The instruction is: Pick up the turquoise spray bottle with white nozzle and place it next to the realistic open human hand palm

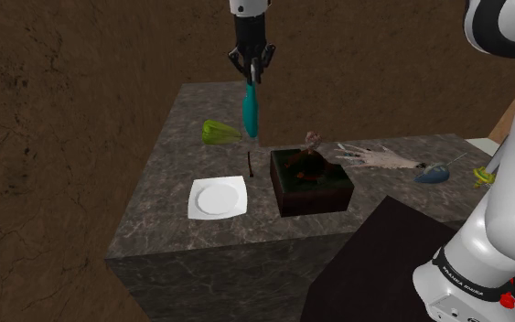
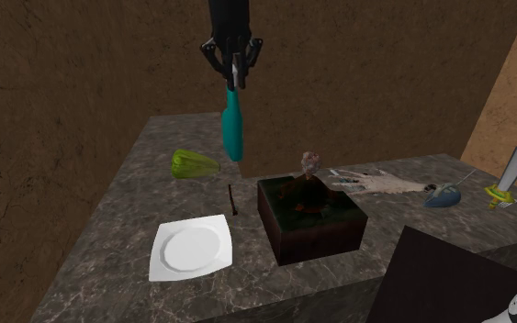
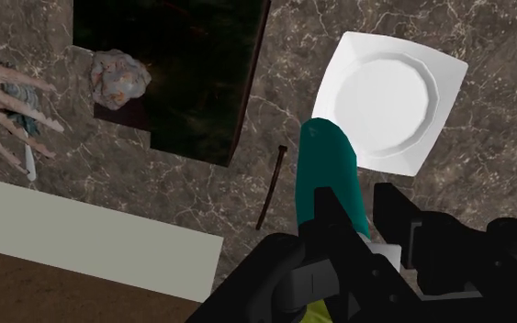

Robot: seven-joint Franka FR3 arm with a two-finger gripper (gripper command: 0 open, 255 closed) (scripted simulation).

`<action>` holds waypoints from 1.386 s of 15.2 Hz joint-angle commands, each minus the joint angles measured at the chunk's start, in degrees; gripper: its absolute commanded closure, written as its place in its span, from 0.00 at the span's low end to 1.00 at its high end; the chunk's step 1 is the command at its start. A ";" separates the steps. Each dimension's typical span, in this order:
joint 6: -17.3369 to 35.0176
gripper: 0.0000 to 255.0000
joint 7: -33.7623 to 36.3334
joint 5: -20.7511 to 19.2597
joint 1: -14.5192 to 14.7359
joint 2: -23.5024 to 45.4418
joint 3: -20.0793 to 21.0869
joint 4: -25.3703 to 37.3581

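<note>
spray bottle (image 1: 251, 112) hangs upright from the hand (image 1: 252, 66), base down.

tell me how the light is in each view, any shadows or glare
shoulder view: dim, the table dull, the white plate the brightest thing on it; second exterior view: just as dim, no clear shadow under the spray bottle held in the gripper; wrist view: lighter and even, marble veins plain, no glare on the plate

In end effector (image 1: 252, 75), spray bottle (image 1: 251, 112) top
</note>
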 commanded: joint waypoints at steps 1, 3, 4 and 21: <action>-1.81 1.00 -0.22 -0.10 0.14 0.38 0.01 2.18; -1.92 1.00 -1.52 0.17 -0.78 -0.19 -0.41 1.91; -1.45 1.00 -2.79 0.47 -1.76 -0.91 -0.83 0.91; 2.10 1.00 -24.55 3.64 -16.02 -2.85 -8.99 -1.80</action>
